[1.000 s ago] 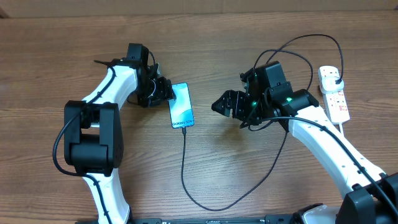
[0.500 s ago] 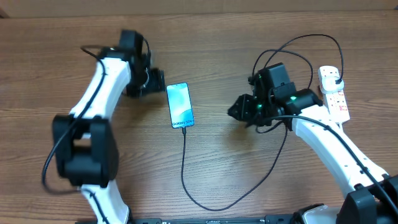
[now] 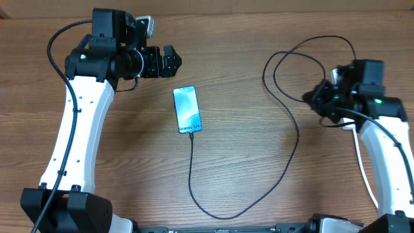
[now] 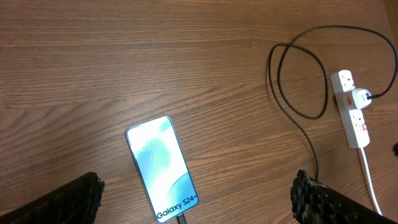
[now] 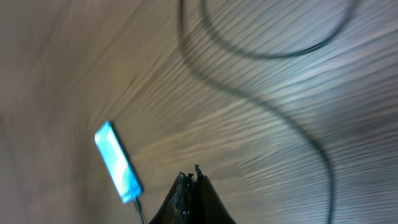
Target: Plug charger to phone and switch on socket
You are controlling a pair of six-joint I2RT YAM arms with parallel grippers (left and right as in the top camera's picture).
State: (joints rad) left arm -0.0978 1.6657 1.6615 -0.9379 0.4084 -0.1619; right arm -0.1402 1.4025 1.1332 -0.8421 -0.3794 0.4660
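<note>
Phone [image 3: 187,109] flat, screen up, lit blue-teal w/ white "Galaxy S24" text. Thin black cable [image 3: 191,162] sits in its bottom edge, runs toward the front, swings right, then loops back to the white power strip [image 4: 351,109] at far right. Black plug [image 4: 368,96] in one outlet, beside a red switch.

Right wrist view motion-blurred; phone [image 5: 117,163] smeared.

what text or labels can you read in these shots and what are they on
"Galaxy S24+": white, at the lower end of the phone screen, left wrist view.
The same line in the overhead view: too small to read.
On the power strip: red markings only, nothing legible.
Right wrist view: blurred, nothing readable.
</note>
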